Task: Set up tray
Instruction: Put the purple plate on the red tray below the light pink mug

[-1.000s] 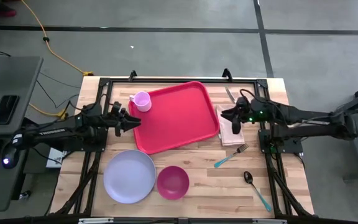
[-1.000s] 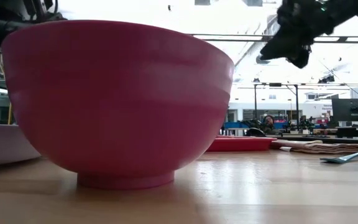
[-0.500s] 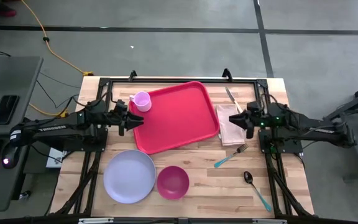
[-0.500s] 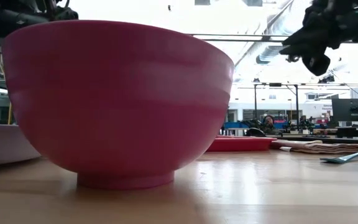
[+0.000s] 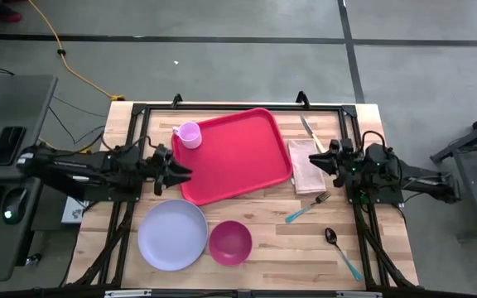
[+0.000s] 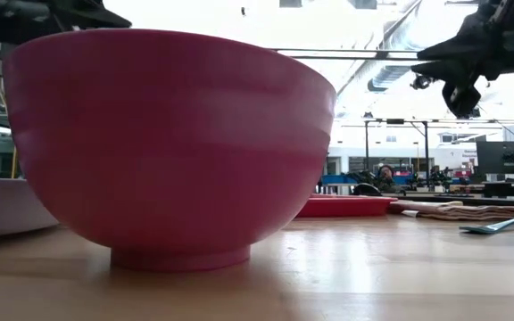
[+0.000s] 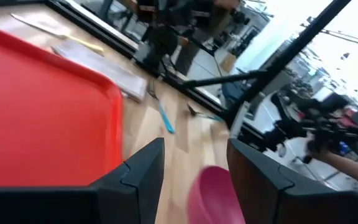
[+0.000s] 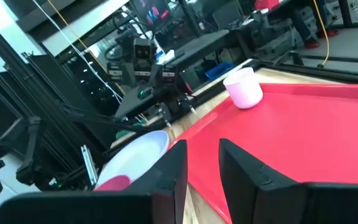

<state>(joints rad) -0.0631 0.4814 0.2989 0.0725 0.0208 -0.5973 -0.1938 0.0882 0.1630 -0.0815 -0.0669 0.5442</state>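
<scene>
tray: red, upper middle of the table
left gripper: fingers apart, holding nothing, at the tray's left edge
right gripper: fingers slightly apart, nothing between them, right of the tray

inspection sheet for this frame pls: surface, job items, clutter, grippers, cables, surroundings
Surface: wooden table in a black frame, no spills seen.
Job's things: red tray lies flat at table centre, with a small pink cup on its far left corner.
Clutter: lavender plate and magenta bowl near the front edge; folded napkin and knife right of the tray; fork and spoon at front right.
Grippers: left gripper open, empty, at the tray's left edge; right gripper empty, jaws apart, over the napkin.
Cables: yellow cable on the floor, off the table.
Surroundings: desk with keyboard and mouse at left; nobody seen close by.
</scene>
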